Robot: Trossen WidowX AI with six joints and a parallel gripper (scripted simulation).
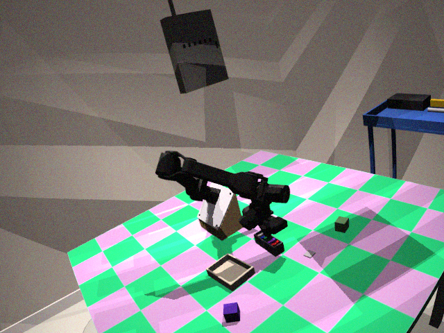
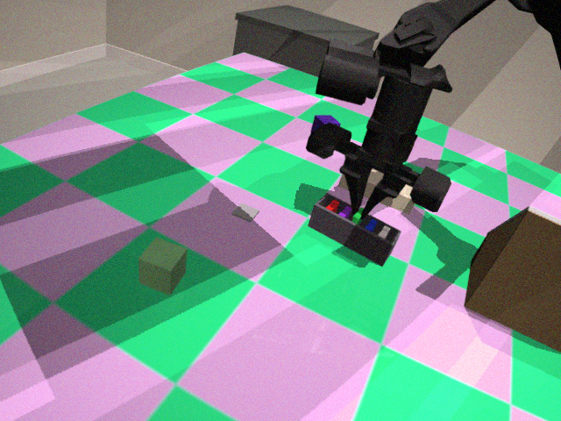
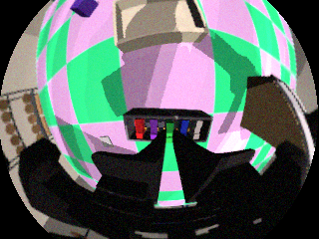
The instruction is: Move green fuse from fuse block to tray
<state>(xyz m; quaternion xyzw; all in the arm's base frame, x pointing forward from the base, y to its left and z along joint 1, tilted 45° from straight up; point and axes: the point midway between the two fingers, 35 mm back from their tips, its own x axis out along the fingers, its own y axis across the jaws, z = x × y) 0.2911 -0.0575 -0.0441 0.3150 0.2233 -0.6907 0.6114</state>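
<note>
Exterior view, right of centre: the gripper points straight down, its fingers closed on the green fuse, which sits in the middle slot of the fuse block. Red fuse and purple fuse stand to its left, blue fuse to its right. In the wrist view the tray lies in the upper part of the frame, well apart from the block.

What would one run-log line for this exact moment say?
phase: grasp | gripper: shut on green fuse | fuse: seated in fuse block | tray: holds no fuse | next: lift straight up
</note>
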